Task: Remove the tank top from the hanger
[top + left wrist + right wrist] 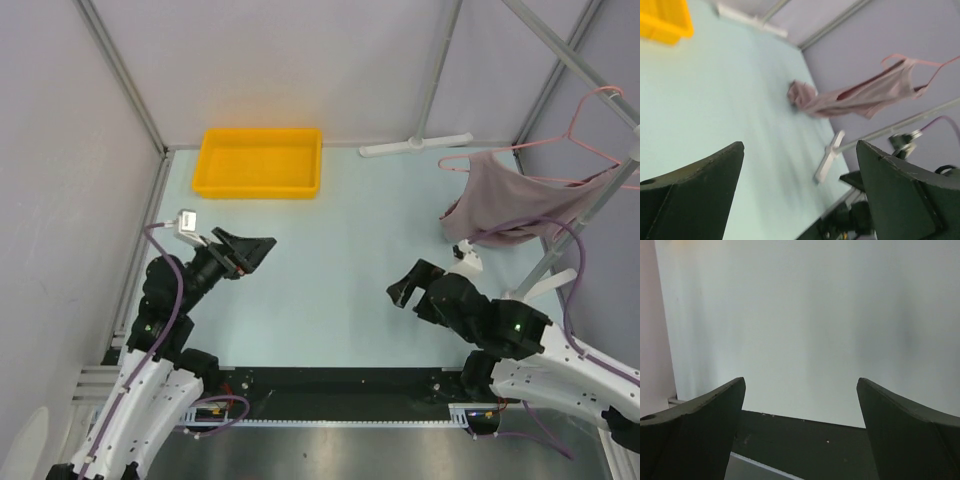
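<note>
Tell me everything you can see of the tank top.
The tank top is a small, limp garment of dusty pink-mauve fabric, sleeveless with thin straps. It hangs on the light-pink wire hanger, which sits tilted up by the grey rack pole at the table's far right. The cloth sags down and leftward, and its bunched lower end seems to rest on the pale table. The left gripper and the right gripper are both open and clear of it.

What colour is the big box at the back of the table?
The box is bright yellow-orange, clearest in the top external view.
</note>
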### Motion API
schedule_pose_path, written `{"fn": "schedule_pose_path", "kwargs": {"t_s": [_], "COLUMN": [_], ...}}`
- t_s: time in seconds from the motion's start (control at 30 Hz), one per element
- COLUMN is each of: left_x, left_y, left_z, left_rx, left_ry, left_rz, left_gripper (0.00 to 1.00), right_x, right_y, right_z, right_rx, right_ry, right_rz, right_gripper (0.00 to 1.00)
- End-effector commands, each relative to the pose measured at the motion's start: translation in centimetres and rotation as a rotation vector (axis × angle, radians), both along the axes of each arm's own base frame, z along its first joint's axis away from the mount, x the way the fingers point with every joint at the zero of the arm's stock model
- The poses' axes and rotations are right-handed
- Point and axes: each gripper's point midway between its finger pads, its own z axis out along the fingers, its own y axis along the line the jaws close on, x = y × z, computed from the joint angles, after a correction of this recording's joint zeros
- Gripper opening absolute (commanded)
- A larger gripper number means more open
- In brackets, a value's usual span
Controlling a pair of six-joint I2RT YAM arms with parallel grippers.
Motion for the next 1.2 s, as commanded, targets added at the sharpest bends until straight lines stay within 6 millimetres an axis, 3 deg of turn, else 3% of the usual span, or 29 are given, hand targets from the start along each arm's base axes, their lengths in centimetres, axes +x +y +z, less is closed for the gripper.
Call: {"fn": "schedule_pose_path", "kwargs": {"t_s": [0.0, 0.17, 0.3, 0.37, 0.4, 0.5, 0.57, 0.73, 0.77, 0.8, 0.83, 0.87, 0.9, 0.93, 0.97, 1.0, 1.03, 1.07, 1.1, 1.13, 1.17], "left_x": [-2.0, -2.8, -4.2, -4.5, -4.6, -4.1, -3.6, -2.4, -3.5, -2.4, -2.3, -3.6, -3.7, -3.4, -3.0, -2.8, -2.1, -1.7, -1.2, 0.0, 0.1], "left_y": [-2.3, -3.6, -5.0, -5.1, -5.0, -4.6, -4.9, -6.9, -8.6, -9.6, -10.7, -12.8, -13.6, -16.2, -17.4, -18.0, -20.1, -20.9, -21.3, -23.4, -23.9], "left_z": [-1.4, -3.6, -4.2, -3.4, -2.8, -1.8, -0.8, 4.7, 5.8, 8.2, 9.2, 10.2, 13.8, 13.0, 13.5, 16.4, 15.4, 16.0, 18.2, 16.7, 18.5], "left_rx": [0.070, 0.044, -0.013, -0.021, -0.016, 0.016, 0.022, 0.073, 0.086, 0.103, 0.155, 0.167, 0.190, 0.232, 0.258, 0.282, 0.321, 0.339, 0.364, 0.401, 0.405], "left_ry": [0.038, 0.155, 0.156, 0.122, 0.104, 0.059, 0.021, -0.158, -0.202, -0.254, -0.331, -0.369, -0.482, -0.472, -0.506, -0.617, -0.628, -0.679, -0.797, -0.806, -0.882], "left_rz": [-0.198, -0.301, -0.445, -0.461, -0.452, -0.419, -0.434, -0.455, -0.509, -0.473, -0.481, -0.540, -0.539, -0.597, -0.611, -0.594, -0.635, -0.640, -0.606, -0.632, -0.629], "left_gripper": [0.99, 0.99, 1.00, 0.99, 0.99, 1.00, 0.99, 0.99, 0.99, 0.99, 0.98, 0.98, 0.97, 0.95, 0.95, 0.95, 0.95, 0.95, 0.95, 0.95, 0.95], "right_x": [0.1, -0.7, -0.4, 0.1, 0.1, 0.5, 0.6, 1.8, 1.8, 2.4, 2.7, 2.6, 2.8, 3.2, 3.3, 3.2, 3.5, 3.7, 3.5, 3.7, 3.7], "right_y": [-3.9, -2.9, -4.3, -4.6, -4.9, -5.3, -6.1, -8.5, -8.8, -8.4, -8.6, -9.3, -9.6, -9.8, -10.3, -10.9, -11.4, -11.7, -12.4, -12.7, -13.0], "right_z": [2.7, 7.2, 9.9, 10.0, 12.0, 13.2, 15.6, 20.5, 22.2, 22.6, 22.8, 24.5, 24.8, 24.4, 24.7, 26.1, 26.0, 26.2, 27.2, 27.3, 27.8], "right_rx": [-0.042, 0.090, 0.074, -0.021, -0.012, -0.102, -0.097, -0.103, -0.087, -0.130, -0.168, -0.153, -0.177, -0.250, -0.271, -0.260, -0.321, -0.342, -0.335, -0.364, -0.364], "right_ry": [-0.035, -0.220, -0.326, -0.329, -0.349, -0.356, -0.391, -0.474, -0.499, -0.506, -0.503, -0.519, -0.514, -0.486, -0.481, -0.491, -0.481, -0.482, -0.489, -0.487, -0.490], "right_rz": [-0.118, 0.050, 0.050, 0.059, 0.052, 0.063, 0.044, -0.089, -0.105, -0.101, -0.116, -0.141, -0.155, -0.173, -0.190, -0.211, -0.231, -0.245, -0.263, -0.279, -0.284], "right_gripper": [1.00, 1.00, 1.00, 1.00, 1.00, 1.00, 1.00, 1.00, 1.00, 1.00, 1.00, 1.00, 1.00, 1.00, 1.00, 1.00, 1.00, 1.00, 0.99, 1.00, 1.00]}}
